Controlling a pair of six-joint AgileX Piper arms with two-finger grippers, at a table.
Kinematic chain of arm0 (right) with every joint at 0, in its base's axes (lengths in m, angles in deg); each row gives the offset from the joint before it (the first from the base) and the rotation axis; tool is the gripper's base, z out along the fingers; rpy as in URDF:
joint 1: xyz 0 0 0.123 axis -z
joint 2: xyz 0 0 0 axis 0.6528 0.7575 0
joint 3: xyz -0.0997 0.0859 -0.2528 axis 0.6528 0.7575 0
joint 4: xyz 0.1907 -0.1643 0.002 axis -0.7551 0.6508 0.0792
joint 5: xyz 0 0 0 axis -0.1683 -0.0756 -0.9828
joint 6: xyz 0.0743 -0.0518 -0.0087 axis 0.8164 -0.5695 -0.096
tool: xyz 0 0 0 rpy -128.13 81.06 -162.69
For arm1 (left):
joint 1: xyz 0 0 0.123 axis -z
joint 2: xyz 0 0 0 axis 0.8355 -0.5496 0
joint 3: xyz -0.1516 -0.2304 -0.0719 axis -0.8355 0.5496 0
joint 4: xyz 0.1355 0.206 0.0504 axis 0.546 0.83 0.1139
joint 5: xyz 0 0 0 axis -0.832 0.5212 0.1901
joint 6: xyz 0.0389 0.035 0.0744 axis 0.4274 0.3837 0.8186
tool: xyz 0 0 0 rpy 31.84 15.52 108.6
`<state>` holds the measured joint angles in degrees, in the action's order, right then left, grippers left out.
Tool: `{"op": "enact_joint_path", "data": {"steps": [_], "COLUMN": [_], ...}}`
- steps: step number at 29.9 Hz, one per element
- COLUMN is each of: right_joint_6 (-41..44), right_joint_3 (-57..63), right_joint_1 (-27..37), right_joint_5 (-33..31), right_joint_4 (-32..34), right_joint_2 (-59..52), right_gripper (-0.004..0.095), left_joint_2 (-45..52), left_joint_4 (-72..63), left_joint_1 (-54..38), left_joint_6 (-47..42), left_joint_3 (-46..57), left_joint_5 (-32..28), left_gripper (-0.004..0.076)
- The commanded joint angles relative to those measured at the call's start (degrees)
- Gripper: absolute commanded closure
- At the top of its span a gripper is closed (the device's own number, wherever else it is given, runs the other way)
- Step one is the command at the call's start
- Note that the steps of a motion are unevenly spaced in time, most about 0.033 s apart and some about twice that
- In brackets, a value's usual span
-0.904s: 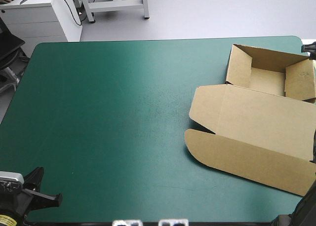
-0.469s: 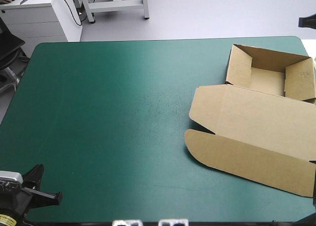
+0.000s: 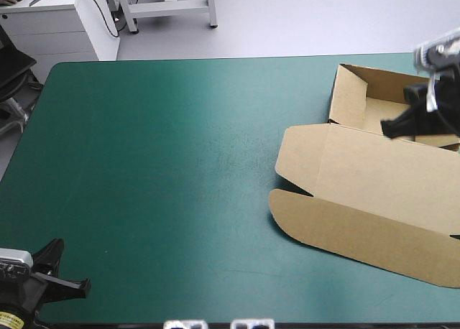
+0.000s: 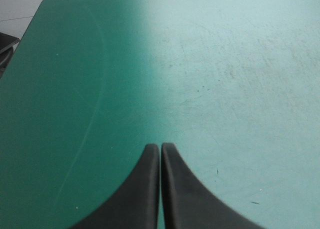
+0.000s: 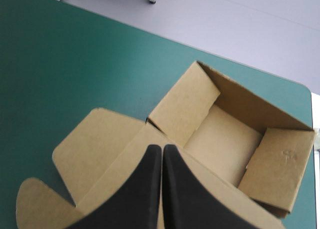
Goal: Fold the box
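- Two grippers, both fully closed and holding nothing. The left gripper (image 3: 75,286) rests at the near left corner of the bench (image 3: 180,164), with only bare bench ahead of it, well apart from the box (image 3: 374,185).
- At the far right of the bench, the box has not shifted. Its tray (image 3: 350,99) stands with walls raised at the far right corner. The lid (image 3: 388,167) lies flat toward the near side, ending in a long flap with a rounded corner.
- Just before, the right gripper (image 3: 386,128) was out past the bench's right edge. It has now swung in over the tray, fingers meeting in one point.
- Its wrist view puts the tip above the line where lid joins tray, with the tray's open inside just ahead. I cannot tell whether it touches the board.
- This looks like the right arm drawing back, and no part of the box has been worked yet.
- The tray's right wall (image 5: 277,174) leans inward and seems untucked, so it may be the next target.
- Closed fingers suit pressing or nudging. To grip an edge they would first have to open.
- Light board could slide on the bench if pushed sideways.
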<state>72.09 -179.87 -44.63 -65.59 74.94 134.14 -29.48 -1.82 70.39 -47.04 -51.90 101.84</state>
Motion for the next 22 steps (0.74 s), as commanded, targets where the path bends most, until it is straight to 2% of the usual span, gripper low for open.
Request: {"op": "enact_joint_path", "data": {"steps": [1, 6, 10, 13, 22], "right_joint_6": [2.0, 5.3, 7.1, 9.7, 12.6], "right_joint_3": [8.6, 24.1, 36.0, 42.7, 58.8], "right_joint_1": [-2.0, -2.0, -2.0, -2.0, -2.0], "right_joint_5": [0.9, 5.6, 11.5, 13.3, 17.3], "right_joint_4": [3.9, 7.6, 8.3, 9.2, 9.5], "right_joint_2": [-9.3, -24.0, -35.0, -41.7, -53.2], "right_gripper": [0.0914, 0.0913, 0.0912, 0.0912, 0.0912], "left_joint_2": [-1.1, -1.1, -1.1, -1.1, -1.1], "left_joint_4": [-0.4, -2.3, -2.7, -2.7, -4.4], "left_joint_1": [0.3, 0.3, 0.3, 0.3, 0.3], "left_joint_6": [-0.6, -0.6, -0.6, -0.6, -0.6], "left_joint_3": [-1.4, -1.4, -1.4, -1.4, -1.1], "left_joint_5": [-4.4, -4.4, -4.4, -4.4, -4.4], "left_gripper": [0.0732, 0.0732, 0.0732, 0.0732, 0.0732]}}
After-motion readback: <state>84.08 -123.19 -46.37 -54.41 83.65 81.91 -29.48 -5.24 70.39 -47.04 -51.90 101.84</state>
